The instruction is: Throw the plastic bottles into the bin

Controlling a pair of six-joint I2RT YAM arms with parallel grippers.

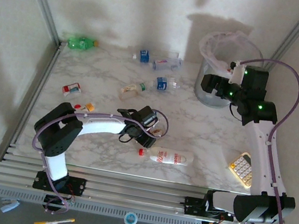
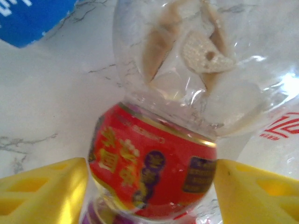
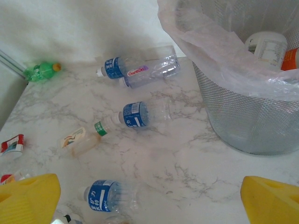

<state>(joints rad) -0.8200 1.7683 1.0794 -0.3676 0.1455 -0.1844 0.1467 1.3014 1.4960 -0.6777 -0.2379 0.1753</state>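
Note:
My left gripper (image 2: pixel 152 186) lies low over the table's middle, its yellow fingers (image 2: pixel 51 186) pressed on both sides of a clear plastic bottle with a red label (image 2: pixel 154 158) that rests on the marble; in the top view that gripper (image 1: pixel 154 133) covers most of it. Another clear bottle with red print (image 1: pixel 167 157) lies just in front. Several more bottles lie scattered at the back and left, among them a green one (image 1: pixel 80 43) and blue-labelled ones (image 1: pixel 166 84) (image 3: pixel 135 114). My right gripper (image 1: pixel 209 85) (image 3: pixel 149 200) hangs open beside the bin (image 1: pixel 222 61) (image 3: pixel 243 116), which holds bottles (image 3: pixel 266 46).
A beige calculator (image 1: pixel 242 168) lies at the right front beside my right arm. Aluminium rails edge the table at the left and the front. A blue-labelled bottle (image 3: pixel 105 196) lies well below my right gripper, off to its left.

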